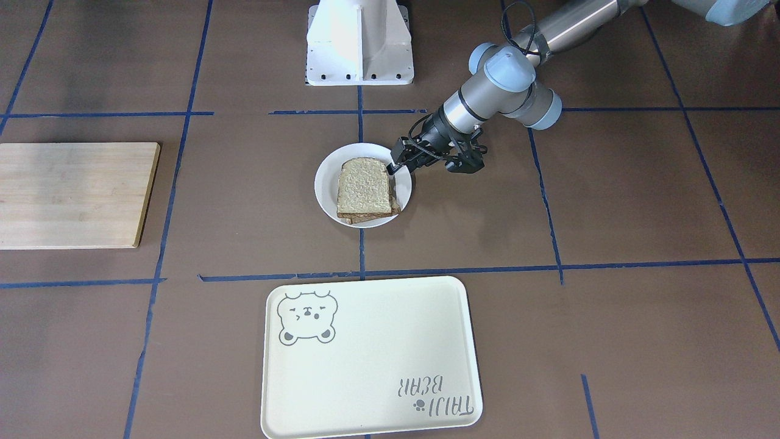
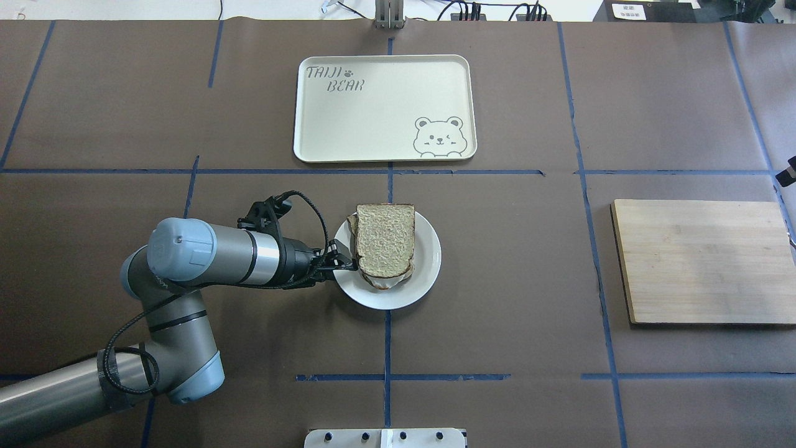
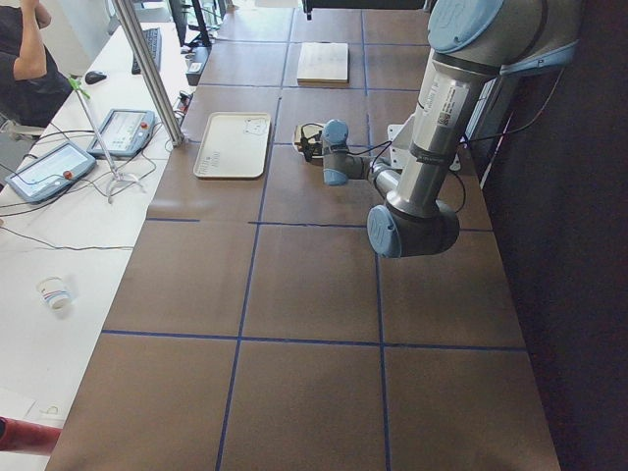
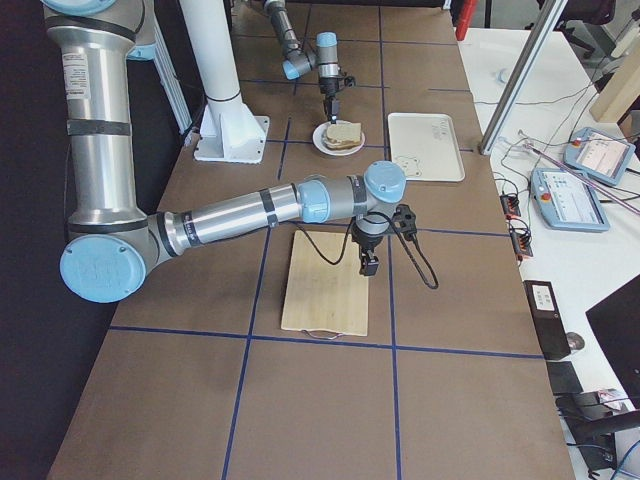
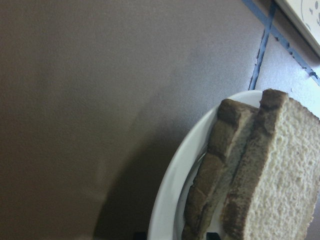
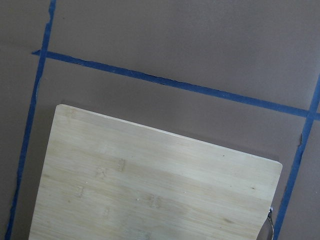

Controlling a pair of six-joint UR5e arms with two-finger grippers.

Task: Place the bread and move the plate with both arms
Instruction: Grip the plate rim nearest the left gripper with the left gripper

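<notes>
The bread (image 2: 385, 239) tops another slice (image 5: 215, 165) on the mid-frame plate (image 2: 429, 264), left fingers (image 2: 339, 262) apart astride its rim; right fingers (image 4: 368, 265): cannot tell.

Bread (image 2: 385, 239) is covering nearly all of lower slice (image 5: 220, 150); its top face is hidden. Left gripper (image 2: 345, 264) tips are getting cut off at wrist view's btm edge, jaw gap unclear. Right gripper (image 4: 368, 268) is showing in right side view, too small to judge. Cutting board (image 1: 73, 195) is running off front view's edge.
</notes>
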